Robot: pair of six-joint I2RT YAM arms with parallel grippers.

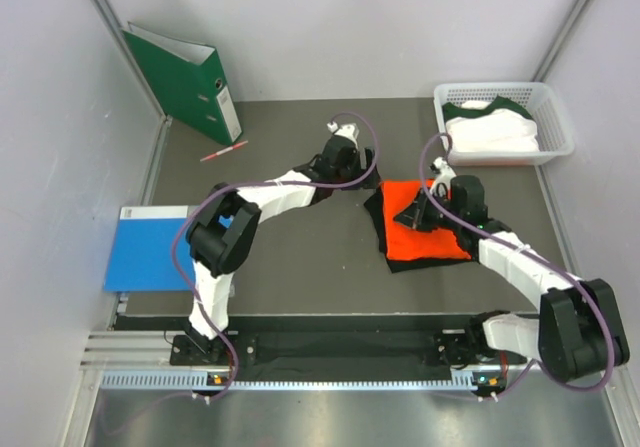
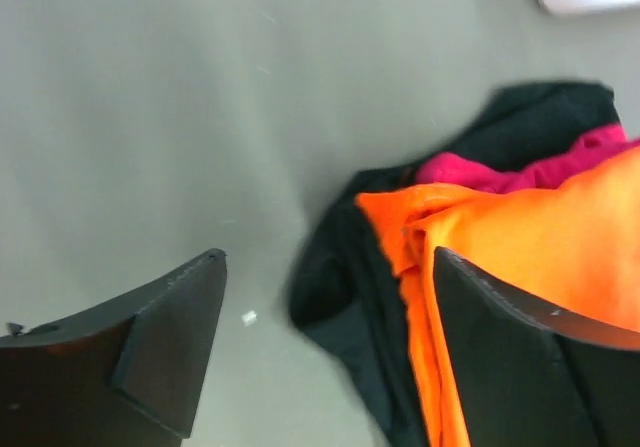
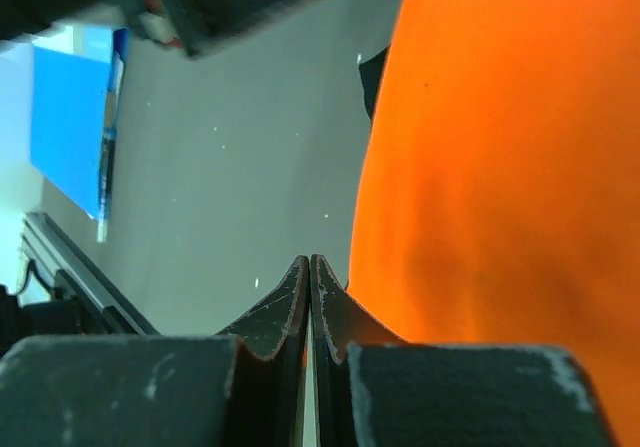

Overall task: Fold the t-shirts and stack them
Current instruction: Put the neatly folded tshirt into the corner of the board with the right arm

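Two end effectors. Left end effector [image 2: 328,254], jaws wide and empty, hovers beside the orange t-shirt [image 2: 540,227], which tops the magenta t-shirt [image 2: 480,175] and black t-shirt [image 2: 335,302]. Right end effector [image 3: 310,265], closed on nothing, sits over it. Orange looks placed; next, likely, the white t-shirt [image 1: 495,139] in the basket [image 1: 556,122] beyond. Open bench [image 1: 300,257] lies left of both.

loc: robot lab cell | evid: white panel walls [image 1: 40,117], alu base rail [image 1: 340,378], L arm [image 1: 215,247] + R arm [image 1: 520,262] bolted on

Grey table [image 1: 300,267] enclosed by plain white walls [image 1: 350,27].
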